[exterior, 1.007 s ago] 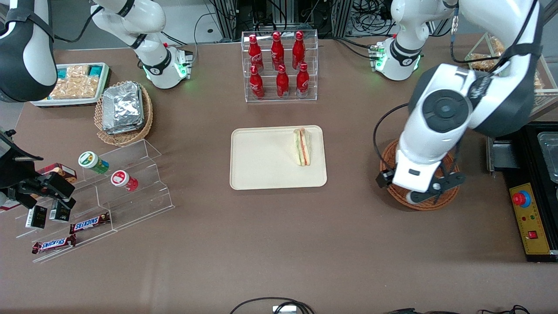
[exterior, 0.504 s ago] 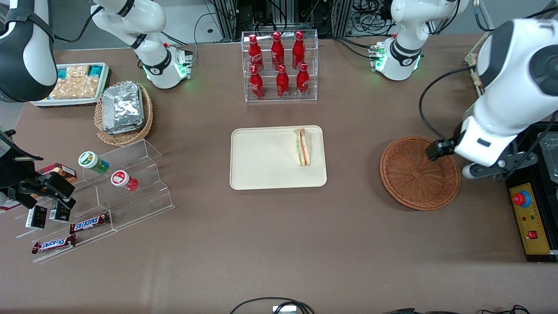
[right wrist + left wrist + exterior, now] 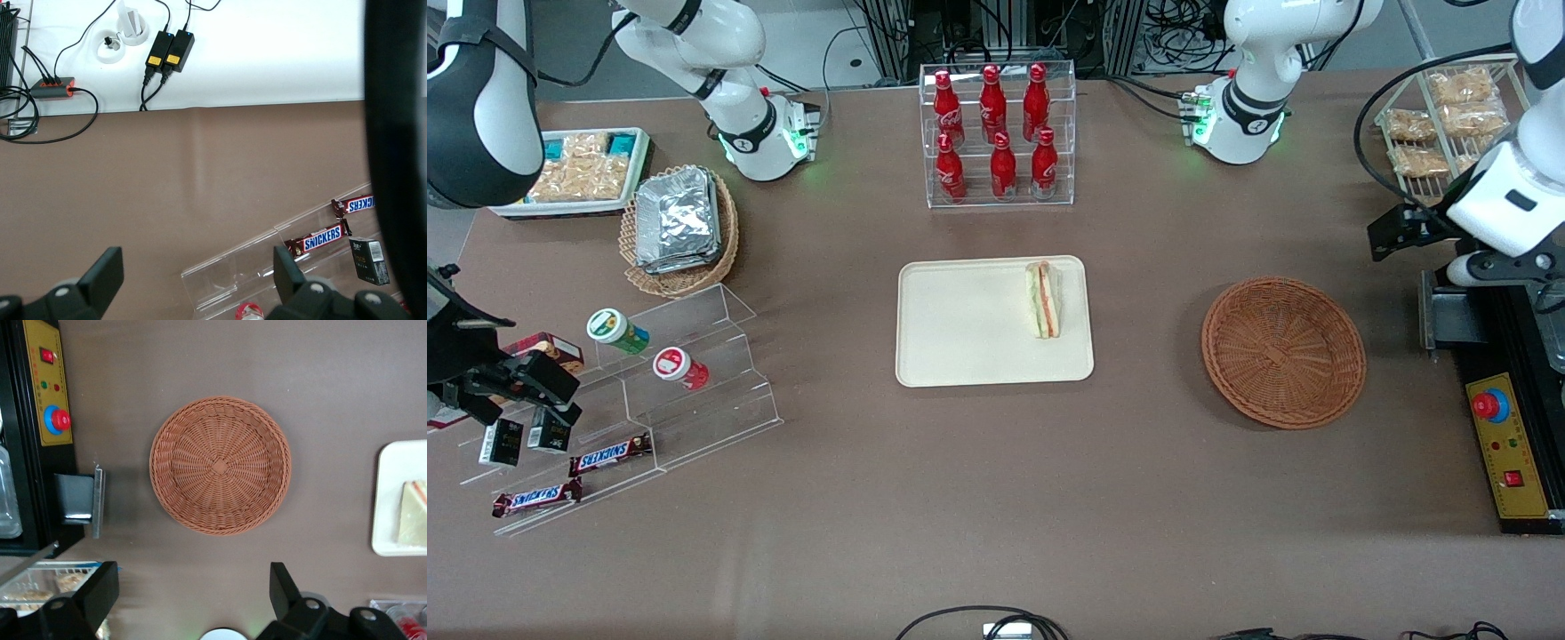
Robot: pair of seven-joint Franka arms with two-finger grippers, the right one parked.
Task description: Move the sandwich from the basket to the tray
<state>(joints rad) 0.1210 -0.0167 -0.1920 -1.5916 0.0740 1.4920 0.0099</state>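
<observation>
Pincer [image 3: 193,597] of the working arm hangs high above the bench [image 3: 996,498] at that arm's end of it, fingers [image 3: 285,585] spread wide and gripping nothing. Below it, somewhat nearer the front camera, sits the round reddish-brown wicker basket [image 3: 1283,352], with nothing inside. Toward the middle of the bench, well apart from the basket, lies the cream tray [image 3: 960,322]. On the tray, close to the edge facing the basket, rests the sandwich [image 3: 1044,298], green and orange-red layers showing. Farthest from the camera stands a clear rack of red bottles [image 3: 997,133].
</observation>
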